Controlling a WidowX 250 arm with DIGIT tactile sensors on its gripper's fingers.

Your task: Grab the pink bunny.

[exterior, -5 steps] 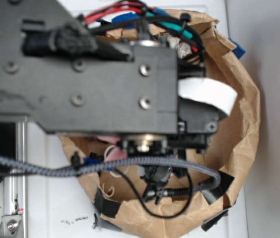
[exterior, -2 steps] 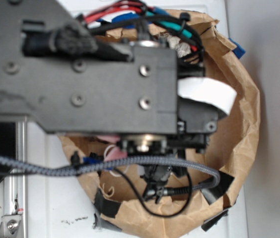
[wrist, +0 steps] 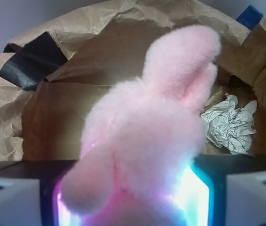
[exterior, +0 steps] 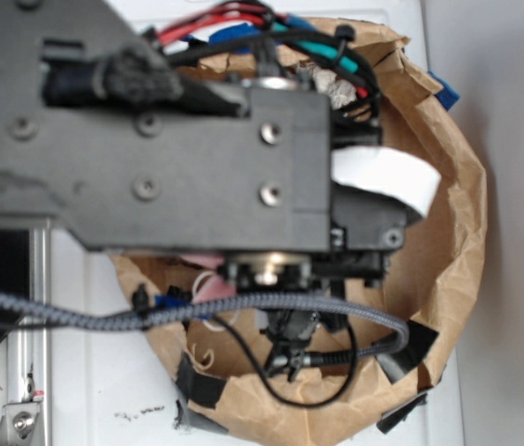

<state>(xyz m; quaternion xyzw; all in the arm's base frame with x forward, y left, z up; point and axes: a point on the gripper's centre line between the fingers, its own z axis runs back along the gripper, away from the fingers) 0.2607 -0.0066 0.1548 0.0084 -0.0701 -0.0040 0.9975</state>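
Observation:
The pink bunny [wrist: 147, 136] fills the wrist view, fluffy, with one long ear pointing up and to the right. Its body sits between the two glowing pads [wrist: 196, 193] of my gripper [wrist: 130, 197], touching both sides, so the gripper is shut on it. In the exterior view the black arm [exterior: 150, 139] covers the gripper from above. Only a small pink patch of the bunny [exterior: 214, 290] shows below the arm, inside the brown paper bag [exterior: 457, 232].
The crumpled brown bag wall [wrist: 100, 37] rings the gripper closely on all sides. A crumpled white paper ball [wrist: 229, 122] lies at the right inside the bag. Black tape [wrist: 29, 63] patches the bag's left wall. Cables [exterior: 318, 372] hang over its front rim.
Almost nothing has moved; the arm and its loose cable have shifted only very slightly over the bag.

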